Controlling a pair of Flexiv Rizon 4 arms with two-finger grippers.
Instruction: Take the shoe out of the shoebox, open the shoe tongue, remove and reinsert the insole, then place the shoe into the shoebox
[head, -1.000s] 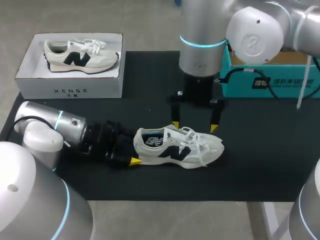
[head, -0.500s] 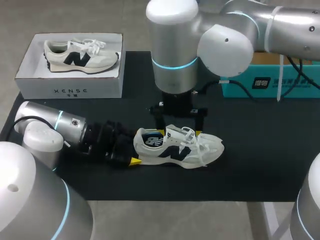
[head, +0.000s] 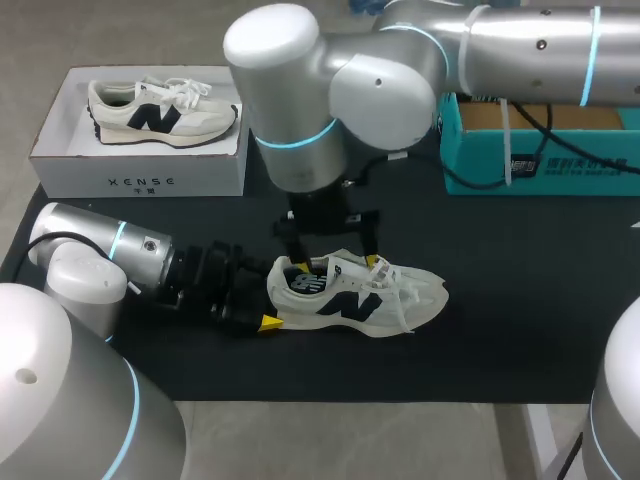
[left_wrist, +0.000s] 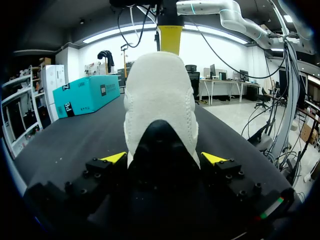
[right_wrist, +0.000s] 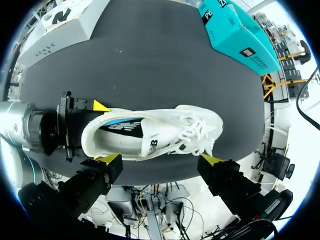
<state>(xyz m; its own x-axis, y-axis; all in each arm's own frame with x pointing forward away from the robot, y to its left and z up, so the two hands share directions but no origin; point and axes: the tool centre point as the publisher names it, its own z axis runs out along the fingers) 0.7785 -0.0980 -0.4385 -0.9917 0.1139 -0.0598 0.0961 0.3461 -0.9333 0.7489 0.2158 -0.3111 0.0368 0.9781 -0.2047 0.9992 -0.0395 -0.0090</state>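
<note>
White mesh sneaker with navy side logo (head: 355, 295) upright on black table mat (head: 500, 250), well apart from white cardboard shoebox (head: 140, 180). Heel pinched from both sides between yellow tips of left gripper (left_wrist: 164, 158). Above collar, right gripper (head: 335, 265) spread wide, one finger either side, gripping nothing.

Bright, even overhead light casts soft shadows beneath the shoe (head: 355, 298) and glare on the right arm (head: 290, 70).

Seemingly small lettering on shoebox (head: 70, 178)
</note>
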